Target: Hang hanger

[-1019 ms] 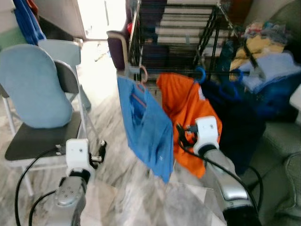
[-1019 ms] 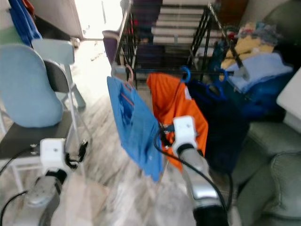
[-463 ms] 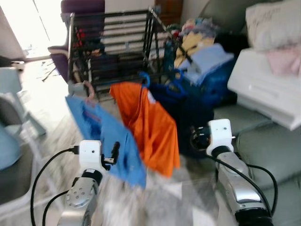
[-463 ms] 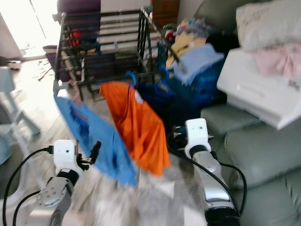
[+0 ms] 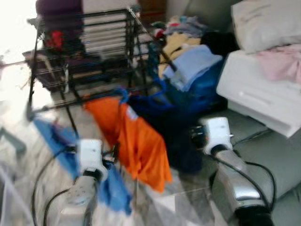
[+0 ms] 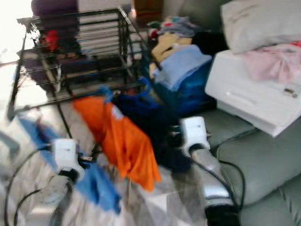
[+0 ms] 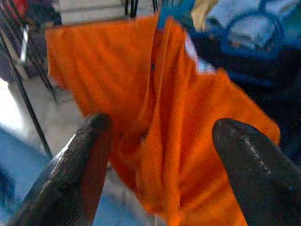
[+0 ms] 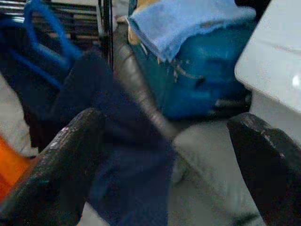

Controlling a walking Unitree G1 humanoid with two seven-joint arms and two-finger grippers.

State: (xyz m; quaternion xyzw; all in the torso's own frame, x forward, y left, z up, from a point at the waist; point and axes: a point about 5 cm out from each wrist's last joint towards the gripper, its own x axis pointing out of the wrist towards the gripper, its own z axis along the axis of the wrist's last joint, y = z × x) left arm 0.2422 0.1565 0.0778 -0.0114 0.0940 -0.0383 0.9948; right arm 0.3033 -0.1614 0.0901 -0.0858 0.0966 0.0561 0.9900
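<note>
1. The left hand (image 7: 157,165) has its two black fingers spread apart, empty, before the orange shirt on a blue plastic hanger (image 5: 123,95), which hangs on the black wire drying rack (image 5: 84,52).
2. The right hand (image 8: 162,160) is spread wide, empty, facing the dark navy garment (image 8: 117,141) and blue basket (image 8: 202,70).

Orange shirt (image 5: 136,141) beside a blue one (image 5: 61,146) — the orange one has a white patch near its collar. Black rack (image 5: 84,47); navy garment (image 5: 174,122) — white box (image 5: 263,89).
</note>
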